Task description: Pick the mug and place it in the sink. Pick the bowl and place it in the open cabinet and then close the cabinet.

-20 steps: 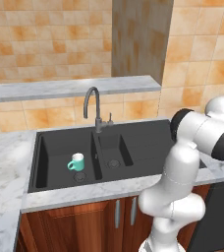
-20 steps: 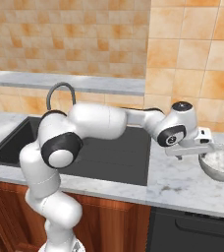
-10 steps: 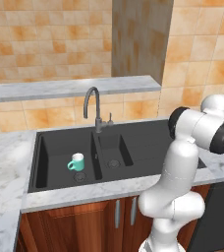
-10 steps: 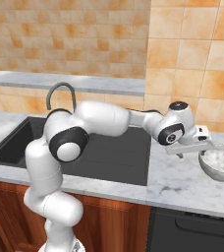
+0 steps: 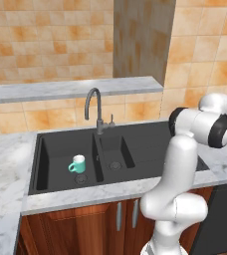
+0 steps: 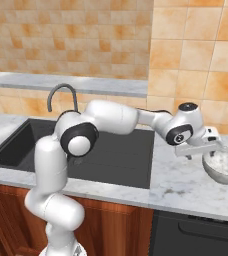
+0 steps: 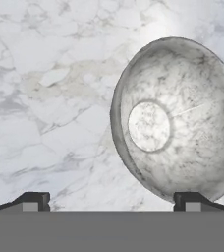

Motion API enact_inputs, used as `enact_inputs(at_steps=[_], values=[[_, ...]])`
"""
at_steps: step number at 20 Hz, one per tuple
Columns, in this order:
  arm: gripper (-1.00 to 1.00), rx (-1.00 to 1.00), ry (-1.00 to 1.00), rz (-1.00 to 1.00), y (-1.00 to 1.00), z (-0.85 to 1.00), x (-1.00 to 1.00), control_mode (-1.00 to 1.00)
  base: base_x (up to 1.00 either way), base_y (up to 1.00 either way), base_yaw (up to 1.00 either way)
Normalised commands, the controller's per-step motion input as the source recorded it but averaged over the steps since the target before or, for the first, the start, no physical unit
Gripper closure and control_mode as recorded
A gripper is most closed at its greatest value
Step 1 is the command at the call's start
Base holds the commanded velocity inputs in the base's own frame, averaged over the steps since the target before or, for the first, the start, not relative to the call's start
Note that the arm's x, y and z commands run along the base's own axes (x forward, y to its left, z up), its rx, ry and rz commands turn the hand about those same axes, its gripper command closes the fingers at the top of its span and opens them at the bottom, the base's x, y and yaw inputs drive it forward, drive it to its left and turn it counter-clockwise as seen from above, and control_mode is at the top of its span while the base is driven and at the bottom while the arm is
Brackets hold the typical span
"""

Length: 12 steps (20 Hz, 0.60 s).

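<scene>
End effector (image 6: pixel 209 150) of the white arm hung low over the marble bench (image 6: pixel 181 185), its two dark fingertips (image 7: pixel 33 202) spread wide and holding nothing. Seen from the right base camera, it sat just at the 9 o'clock edge of the grey speckled bowl (image 6: pixel 224 165), which rested upright on the bench, right of the sink (image 6: pixel 121 160). From the hand camera, the bowl (image 7: pixel 175 120) lay toward 2 o'clock, its near rim close above the right fingertip, its pale round floor showing. From the left base camera, the teal mug (image 5: pixel 77 164) stood upright in the left basin of the black sink (image 5: pixel 150 137), handle pointing to 9 o'clock, with the grey gooseneck tap (image 5: pixel 94 107) behind it at about 1 o'clock.
</scene>
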Motion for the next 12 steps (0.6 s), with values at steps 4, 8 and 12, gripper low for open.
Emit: enact_inputs(at_steps=[4, 8, 12], values=[[-1.0, 0.1, 0.04, 0.0, -0.18, -0.26, 0.0, -1.0, 0.0, 0.0, 0.0], [-1.0, 0.12, 0.01, 0.0, -0.24, -0.23, 0.01, -1.0, 0.0, 0.0, 0.0], [-1.0, 0.08, 0.0, 0.01, -0.3, -0.11, 0.04, -1.0, 0.0, 0.0, 0.0]])
